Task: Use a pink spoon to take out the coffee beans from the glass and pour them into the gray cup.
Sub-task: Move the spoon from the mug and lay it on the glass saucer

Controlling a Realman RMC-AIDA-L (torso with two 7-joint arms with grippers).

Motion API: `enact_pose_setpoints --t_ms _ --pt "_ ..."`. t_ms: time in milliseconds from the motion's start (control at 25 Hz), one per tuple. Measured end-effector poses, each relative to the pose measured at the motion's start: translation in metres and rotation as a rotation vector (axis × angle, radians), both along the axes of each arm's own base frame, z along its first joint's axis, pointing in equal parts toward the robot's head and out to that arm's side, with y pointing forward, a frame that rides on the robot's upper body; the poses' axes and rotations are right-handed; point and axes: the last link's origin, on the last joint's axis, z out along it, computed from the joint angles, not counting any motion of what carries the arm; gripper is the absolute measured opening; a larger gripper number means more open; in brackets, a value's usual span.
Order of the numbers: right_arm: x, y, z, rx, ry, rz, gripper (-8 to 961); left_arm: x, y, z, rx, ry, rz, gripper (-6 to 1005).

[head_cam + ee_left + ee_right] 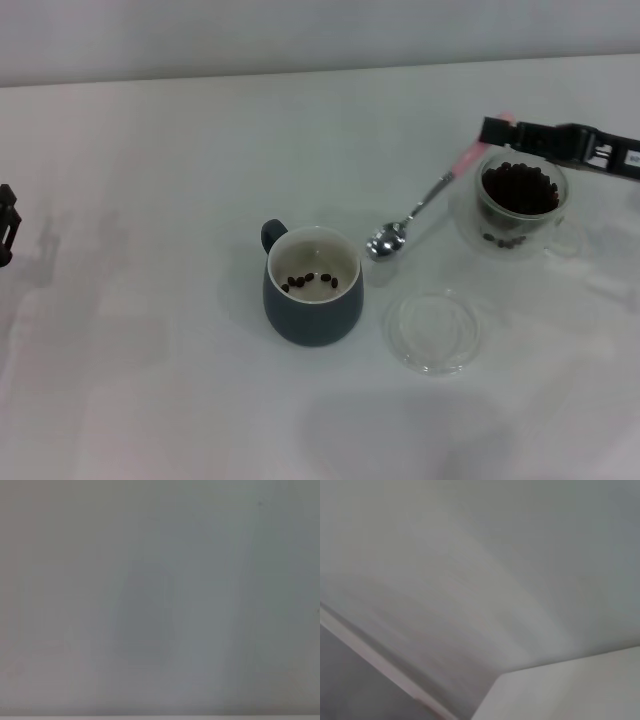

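Note:
The gray cup [312,300] stands at the middle of the table with a few coffee beans [308,281] on its cream inside. The glass [520,205] stands at the right, heaped with coffee beans [520,188]. My right gripper [492,131] reaches in from the right above the glass's far rim and is shut on the end of the pink spoon's handle [467,157]. The spoon slopes down to the left; its shiny bowl [385,242] is just right of the cup's rim and looks empty. My left gripper [6,225] is parked at the far left edge. Both wrist views show only pale blurred surfaces.
A flat clear glass dish [433,331] lies on the table in front of the spoon bowl, between the cup and the glass. The white table [150,350] ends at a pale wall at the back.

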Motion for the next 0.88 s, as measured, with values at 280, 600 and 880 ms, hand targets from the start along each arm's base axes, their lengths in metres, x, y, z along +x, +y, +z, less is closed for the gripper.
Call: enact_pose_setpoints --t_ms 280,600,880 --pt "0.017 -0.014 0.003 -0.005 -0.057 -0.01 181 0.002 0.004 0.0 -0.003 0.001 -0.004 540" --pt "0.028 -0.021 -0.017 -0.055 -0.143 -0.032 186 0.003 0.005 0.0 -0.004 0.003 -0.007 540" --pt "0.035 -0.021 -0.019 -0.062 -0.187 -0.058 190 0.003 0.006 0.001 -0.004 0.005 -0.008 540"
